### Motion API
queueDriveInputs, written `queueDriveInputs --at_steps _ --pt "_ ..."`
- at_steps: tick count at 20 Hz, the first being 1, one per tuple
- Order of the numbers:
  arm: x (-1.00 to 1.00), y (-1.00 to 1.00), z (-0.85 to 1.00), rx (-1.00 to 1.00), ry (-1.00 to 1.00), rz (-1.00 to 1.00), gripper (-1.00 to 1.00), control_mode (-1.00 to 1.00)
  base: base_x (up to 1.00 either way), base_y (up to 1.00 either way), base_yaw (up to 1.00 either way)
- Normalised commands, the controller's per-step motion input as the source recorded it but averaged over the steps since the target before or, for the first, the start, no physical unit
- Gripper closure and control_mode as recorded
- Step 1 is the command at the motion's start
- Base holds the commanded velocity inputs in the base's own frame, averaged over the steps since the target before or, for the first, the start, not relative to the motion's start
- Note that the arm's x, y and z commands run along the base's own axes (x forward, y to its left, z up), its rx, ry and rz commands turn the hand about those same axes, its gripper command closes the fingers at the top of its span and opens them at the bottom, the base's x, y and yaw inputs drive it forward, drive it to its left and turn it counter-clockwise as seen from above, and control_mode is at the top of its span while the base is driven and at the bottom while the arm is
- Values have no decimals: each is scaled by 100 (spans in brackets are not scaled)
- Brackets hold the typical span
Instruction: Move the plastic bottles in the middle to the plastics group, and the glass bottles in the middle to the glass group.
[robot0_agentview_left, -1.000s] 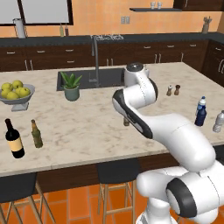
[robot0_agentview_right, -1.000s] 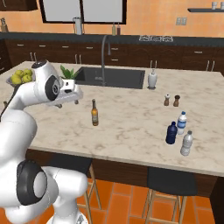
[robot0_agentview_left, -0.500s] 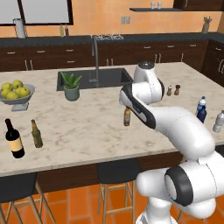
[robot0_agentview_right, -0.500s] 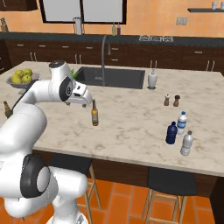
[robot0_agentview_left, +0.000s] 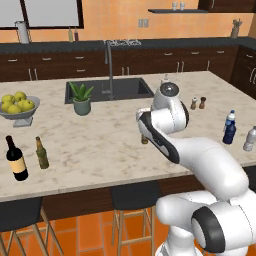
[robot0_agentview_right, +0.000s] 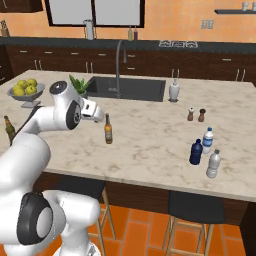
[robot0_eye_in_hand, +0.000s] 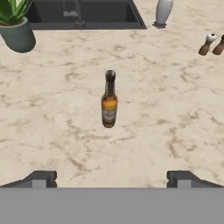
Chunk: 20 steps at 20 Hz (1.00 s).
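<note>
A brown glass bottle (robot0_eye_in_hand: 109, 101) with a grey label stands upright mid-counter, ahead of my open gripper (robot0_eye_in_hand: 111, 179) and apart from its fingertips (robot0_eye_in_hand: 41, 178). In the right base view the hand sits just left of this bottle (robot0_agentview_right: 108, 129). The arm hides most of it (robot0_agentview_left: 144, 139) in the left base view. An olive green bottle (robot0_agentview_left: 42, 153) stands beside the large dark wine bottle (robot0_agentview_left: 17, 159) at the counter's left. At the right, the squat dark blue bottle (robot0_agentview_right: 196, 152) stands with the clear water bottle (robot0_agentview_right: 207, 140) and the pale clear bottle (robot0_agentview_right: 213, 164).
Salt and pepper shakers (robot0_agentview_right: 196, 114) stand right of centre, and a white dispenser (robot0_agentview_right: 173, 90) sits by the sink (robot0_agentview_left: 107, 90). A potted plant (robot0_agentview_left: 81, 98) and a fruit bowl (robot0_agentview_left: 19, 104) stand on the left half of the counter. Stools sit under the front edge.
The arm has swung from the counter's left side toward the middle, bringing the hand close to the brown bottle. The jaws stayed open, and no bottle moved.
</note>
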Motion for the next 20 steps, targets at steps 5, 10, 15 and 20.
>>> queueDriveInputs --at_steps 5,10,15,20 --pt "22 -12 0 0 -1 3 -100 -100 0 0 0" --pt "34 -21 -11 3 0 10 -100 -100 0 0 0" --pt "39 -6 -23 2 0 10 -100 -100 0 0 0" --pt "38 0 -22 0 0 7 -100 -100 0 0 0"
